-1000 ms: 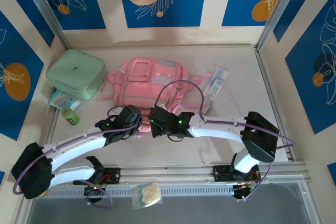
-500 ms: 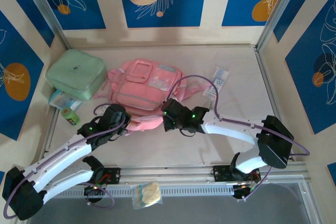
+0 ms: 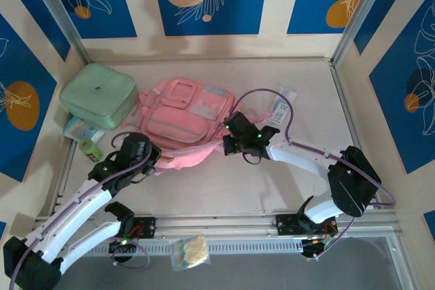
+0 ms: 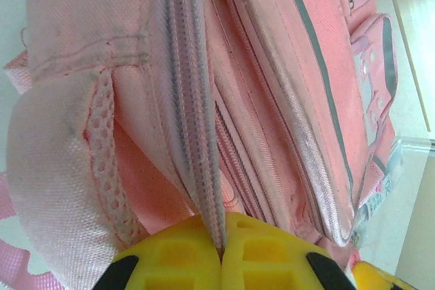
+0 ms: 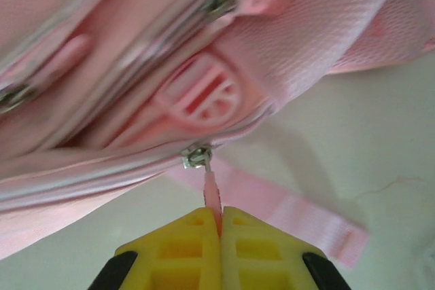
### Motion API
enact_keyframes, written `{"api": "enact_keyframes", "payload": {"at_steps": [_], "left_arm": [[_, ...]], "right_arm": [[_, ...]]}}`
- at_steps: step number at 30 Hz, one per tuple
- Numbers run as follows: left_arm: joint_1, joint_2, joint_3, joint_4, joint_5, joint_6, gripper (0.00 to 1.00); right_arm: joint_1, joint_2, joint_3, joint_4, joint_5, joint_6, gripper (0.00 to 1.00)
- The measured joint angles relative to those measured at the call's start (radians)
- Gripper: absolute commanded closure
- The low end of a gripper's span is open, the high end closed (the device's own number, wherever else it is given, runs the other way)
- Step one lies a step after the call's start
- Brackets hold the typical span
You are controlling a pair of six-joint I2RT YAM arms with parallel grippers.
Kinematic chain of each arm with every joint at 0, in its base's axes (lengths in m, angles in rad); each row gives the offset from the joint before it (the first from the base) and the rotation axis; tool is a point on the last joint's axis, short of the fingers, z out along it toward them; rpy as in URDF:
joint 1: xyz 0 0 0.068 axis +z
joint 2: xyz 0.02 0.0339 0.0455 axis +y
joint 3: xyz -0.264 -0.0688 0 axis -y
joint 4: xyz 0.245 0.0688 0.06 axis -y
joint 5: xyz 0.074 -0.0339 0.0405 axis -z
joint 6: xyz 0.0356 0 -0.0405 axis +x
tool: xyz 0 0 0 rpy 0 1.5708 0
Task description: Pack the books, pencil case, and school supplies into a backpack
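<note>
Locate the pink backpack (image 3: 183,117) flat at the centre of the table (image 3: 272,188), front pockets facing up. Find a clear packet with a blue-and-white label at 3 o'clock from it, on the bare surface and outside the bag. Note the mint-green zip case (image 3: 98,94) at 10 o'clock, with a pale-blue packet (image 3: 80,128) and a small green cylinder (image 3: 89,149) at 8 to 9 o'clock, all apart from the bag.

Treat packing proper as done: judge the work to be at the closing stage, with no books left on the table and the zip being drawn shut. Do not assume how far the zip stands open; cannot tell from these views.

Read the left gripper (image 4: 221,252) as fully closed, yellow pads pressed together on a fold of the zip tape (image 4: 197,134) at the 7 o'clock corner of the bag. Take this as a bracing hold on the fabric.

Read the right gripper (image 5: 219,229) as fully closed too, pinching the thin pink zipper pull (image 5: 212,191) at the 4 o'clock edge. Observe the metal slider (image 5: 196,156) just beyond the pad tips, at 12 o'clock from them in the wrist view, with the pull drawn straight between slider and pads.
</note>
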Motion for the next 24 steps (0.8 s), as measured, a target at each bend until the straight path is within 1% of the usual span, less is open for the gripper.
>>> {"api": "enact_keyframes", "payload": {"at_steps": [3, 6, 9, 10, 11, 12, 13, 15, 16, 19, 22, 24], "left_arm": [[0.033, -0.023, 0.0, -0.033, 0.013, 0.025, 1.0], [0.048, -0.05, 0.0, -0.064, 0.015, 0.041, 1.0], [0.061, -0.068, 0.0, -0.081, 0.02, 0.068, 1.0], [0.066, -0.068, 0.0, -0.086, 0.02, 0.08, 0.86], [0.069, -0.068, 0.0, -0.092, 0.021, 0.097, 0.77], [0.073, -0.066, 0.0, -0.1, 0.018, 0.117, 0.68], [0.078, -0.064, 0.003, -0.11, 0.017, 0.138, 0.63], [0.083, -0.063, 0.014, -0.127, 0.017, 0.177, 0.59], [0.083, -0.063, 0.026, -0.137, 0.019, 0.203, 0.57], [0.084, -0.063, 0.075, -0.164, 0.021, 0.27, 0.54], [0.083, -0.04, 0.113, -0.151, 0.047, 0.317, 0.54], [0.068, -0.006, 0.115, -0.121, 0.069, 0.332, 0.55]], "right_arm": [[-0.034, 0.033, 0.0, 0.016, -0.003, -0.01, 1.0], [-0.067, 0.068, 0.006, 0.029, -0.026, -0.015, 1.0], [-0.071, 0.083, 0.017, 0.028, -0.059, -0.02, 1.0], [-0.07, 0.083, 0.021, 0.028, -0.075, -0.023, 1.0], [-0.07, 0.081, 0.024, 0.028, -0.091, -0.026, 1.0], [-0.068, 0.077, 0.025, 0.028, -0.107, -0.027, 0.96], [-0.068, 0.071, 0.025, 0.024, -0.116, -0.028, 0.88], [-0.066, 0.055, 0.025, 0.016, -0.134, -0.021, 0.74], [-0.067, 0.044, 0.03, 0.001, -0.148, -0.013, 0.69], [-0.088, 0.032, 0.072, -0.045, -0.198, 0.016, 0.61], [-0.129, 0.048, 0.145, -0.077, -0.241, 0.057, 0.53], [-0.155, 0.089, 0.214, -0.096, -0.262, 0.082, 0.52]]}}
